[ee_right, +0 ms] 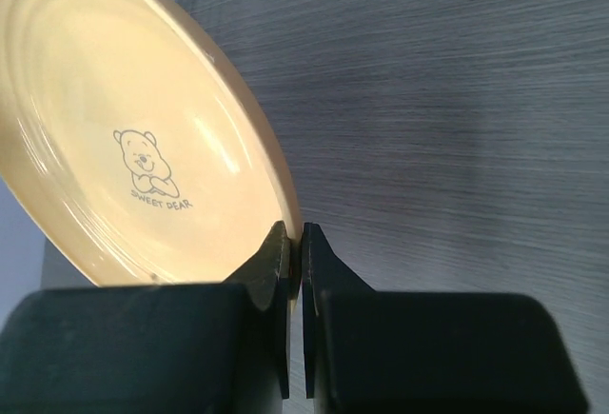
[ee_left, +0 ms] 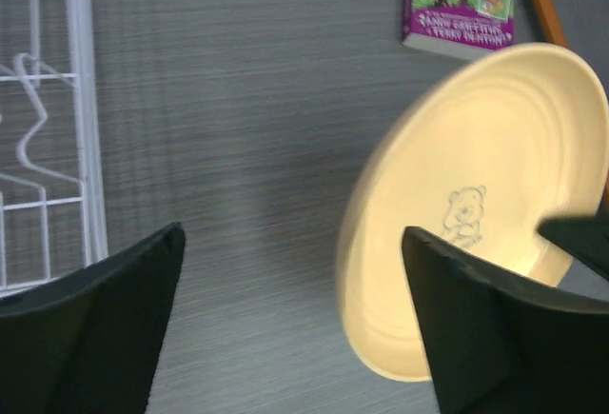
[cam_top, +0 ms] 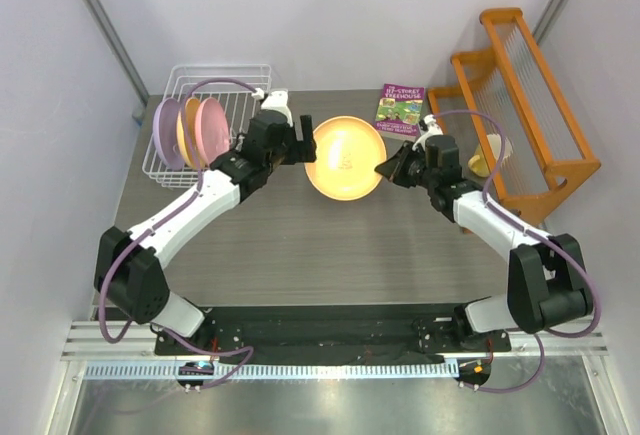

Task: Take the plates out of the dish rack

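Observation:
One orange-yellow plate [cam_top: 345, 158] with a bear drawing is held tilted above the table's middle. My right gripper [cam_top: 385, 168] is shut on its right rim, and the right wrist view shows the jaws [ee_right: 303, 233] pinching the plate's edge [ee_right: 124, 128]. My left gripper [cam_top: 300, 140] is open and empty just left of the plate. In the left wrist view its jaws [ee_left: 292, 231] stand wide apart, with the plate [ee_left: 485, 195] behind the right finger. The white wire dish rack [cam_top: 215, 70] at the back left holds a lilac plate [cam_top: 165, 135], an orange-yellow plate [cam_top: 187, 130] and a pink plate [cam_top: 212, 125] upright.
A purple book [cam_top: 400, 110] lies behind the held plate; it also shows in the left wrist view [ee_left: 461, 0]. An orange wooden shelf rack [cam_top: 530, 105] stands at the right, with a small yellow object [cam_top: 481, 163] beside it. The rack's wire edge [ee_left: 81, 100] is left of my left gripper.

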Action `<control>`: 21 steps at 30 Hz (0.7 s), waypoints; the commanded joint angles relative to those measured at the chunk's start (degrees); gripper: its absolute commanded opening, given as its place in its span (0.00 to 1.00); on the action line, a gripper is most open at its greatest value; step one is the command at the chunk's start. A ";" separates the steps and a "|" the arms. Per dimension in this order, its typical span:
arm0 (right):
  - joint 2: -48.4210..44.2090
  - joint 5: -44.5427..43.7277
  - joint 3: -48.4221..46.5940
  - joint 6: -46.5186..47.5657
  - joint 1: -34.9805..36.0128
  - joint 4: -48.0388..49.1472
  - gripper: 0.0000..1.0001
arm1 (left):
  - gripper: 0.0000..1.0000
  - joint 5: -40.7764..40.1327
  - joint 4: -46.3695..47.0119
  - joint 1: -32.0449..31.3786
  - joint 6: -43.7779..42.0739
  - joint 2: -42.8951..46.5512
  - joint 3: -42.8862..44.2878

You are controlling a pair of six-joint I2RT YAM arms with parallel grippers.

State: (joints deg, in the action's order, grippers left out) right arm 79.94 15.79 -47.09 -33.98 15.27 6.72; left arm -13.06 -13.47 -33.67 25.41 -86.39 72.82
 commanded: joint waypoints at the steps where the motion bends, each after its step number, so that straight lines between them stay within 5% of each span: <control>1: -4.18 -5.15 -3.88 4.53 -0.76 -6.36 0.01 | 0.99 -13.88 0.47 0.36 -4.56 4.30 -1.18; 10: 4.34 -5.34 -8.02 9.28 -1.20 -20.34 0.02 | 0.99 -32.98 1.08 0.71 -13.89 9.04 -5.14; 21: 14.19 -5.42 -10.48 8.49 -1.38 -19.64 0.05 | 1.00 -30.63 1.43 8.62 -15.13 8.87 -7.60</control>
State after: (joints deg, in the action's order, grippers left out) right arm 94.19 10.24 -53.89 -25.61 14.13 -14.35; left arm -43.51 -13.96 -27.70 10.63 -79.00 65.91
